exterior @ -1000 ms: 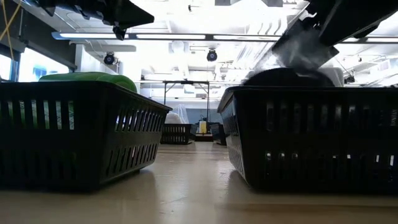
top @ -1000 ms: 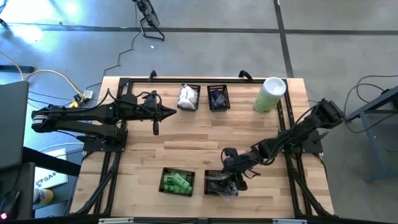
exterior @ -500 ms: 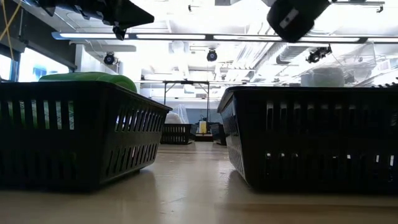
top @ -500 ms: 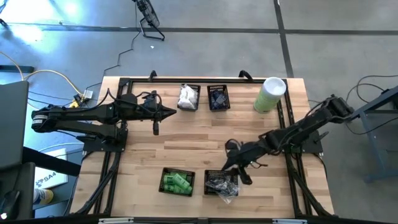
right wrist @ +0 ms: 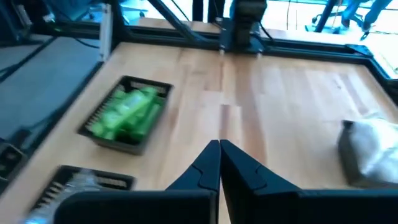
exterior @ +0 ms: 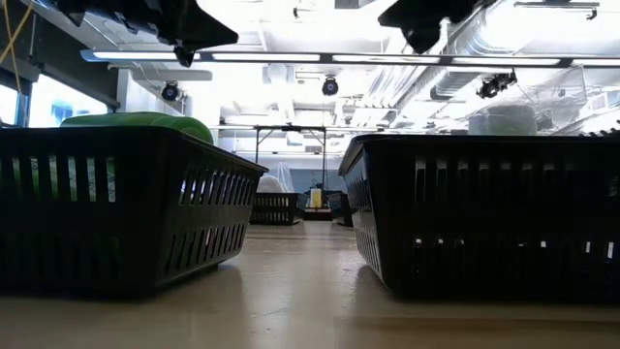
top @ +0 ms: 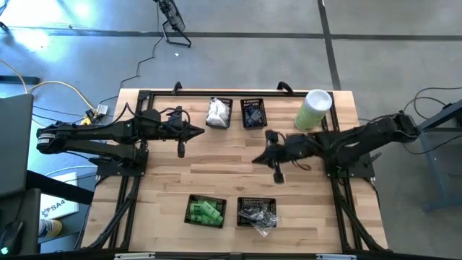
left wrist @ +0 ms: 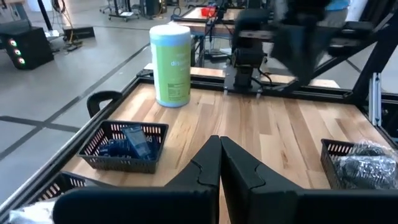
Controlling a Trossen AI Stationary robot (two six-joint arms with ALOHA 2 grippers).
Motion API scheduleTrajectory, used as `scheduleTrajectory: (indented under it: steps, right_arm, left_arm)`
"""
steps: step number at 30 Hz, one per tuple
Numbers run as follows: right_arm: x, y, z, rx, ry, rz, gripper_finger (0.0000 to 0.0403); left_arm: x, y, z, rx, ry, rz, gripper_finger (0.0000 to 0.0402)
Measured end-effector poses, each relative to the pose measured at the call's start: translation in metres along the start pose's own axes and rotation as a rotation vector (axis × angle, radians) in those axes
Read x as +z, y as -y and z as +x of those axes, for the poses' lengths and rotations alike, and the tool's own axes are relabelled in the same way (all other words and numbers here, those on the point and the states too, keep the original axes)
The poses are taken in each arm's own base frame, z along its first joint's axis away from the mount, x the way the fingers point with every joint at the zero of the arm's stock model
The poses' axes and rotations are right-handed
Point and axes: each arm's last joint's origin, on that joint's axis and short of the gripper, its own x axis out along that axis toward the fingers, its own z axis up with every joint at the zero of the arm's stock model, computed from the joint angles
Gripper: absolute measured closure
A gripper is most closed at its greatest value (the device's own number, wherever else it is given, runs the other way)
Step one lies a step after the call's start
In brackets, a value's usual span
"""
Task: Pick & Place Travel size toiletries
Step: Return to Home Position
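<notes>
Grey concrete floor all round, and a pale wooden desk (top: 216, 167) in the middle with the travel size toiletries all sitting in four black baskets (top: 188, 211). Two baskets are along the far edge: white packets (top: 219, 112) in one and dark blue pieces (top: 253, 114) in the one right next to it, with a tall pale-green cylinder (top: 313, 109) standing further along toward the right arm's side. The other two baskets are at the near edge: green bottles (top: 206, 211) in the left one and a dark, clear-wrapped bundle (top: 258, 215) in the right one, with a bit of the wrap spilling over the rim. The left pincer (top: 199, 130) hangs over bare wood just beside the white-packet basket, not touching it, and its wrist view shows the fingers pressed together with nothing between them. The right pincer (top: 256, 159) is stretched out over the middle of the desk, between the far row and the near row and well apart from the bundle's basket. It's pinched closed and empty too, going by its own wrist view (right wrist: 219, 144). From desk height you mostly just get the two near baskets, with a bit of green poking up over the left one's rim.
</notes>
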Motion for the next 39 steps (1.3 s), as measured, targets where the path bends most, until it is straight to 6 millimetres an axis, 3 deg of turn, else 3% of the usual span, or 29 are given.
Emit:
scheduleTrajectory:
  steps: [9, 15, 22, 29, 34, 39]
  right_arm:
    - [-0.013, 0.088, -0.006, -0.114, 0.039, -0.011, 0.0401]
    - [-0.017, 0.119, -0.017, -0.112, 0.057, 0.008, 0.0401]
    - [-0.019, 0.137, -0.025, -0.178, 0.073, 0.019, 0.0401]
    - [-0.019, 0.139, -0.026, -0.256, 0.065, 0.054, 0.0401]
    - [-0.018, 0.139, -0.026, -0.261, 0.069, -0.041, 0.0401]
    - [-0.017, 0.140, -0.027, -0.314, 0.062, -0.061, 0.0401]
  left_arm:
    - [-0.001, -0.001, 0.005, 0.027, -0.004, 0.158, 0.0401]
    - [-0.003, -0.001, 0.007, 0.014, -0.025, 0.217, 0.0401]
    - [-0.006, 0.000, 0.007, 0.011, -0.052, 0.211, 0.0401]
    - [-0.013, 0.000, 0.006, -0.007, -0.124, 0.184, 0.0401]
    - [-0.014, 0.000, 0.006, -0.013, -0.135, 0.186, 0.0401]
    - [-0.015, 0.000, 0.006, -0.022, -0.145, 0.307, 0.0401]
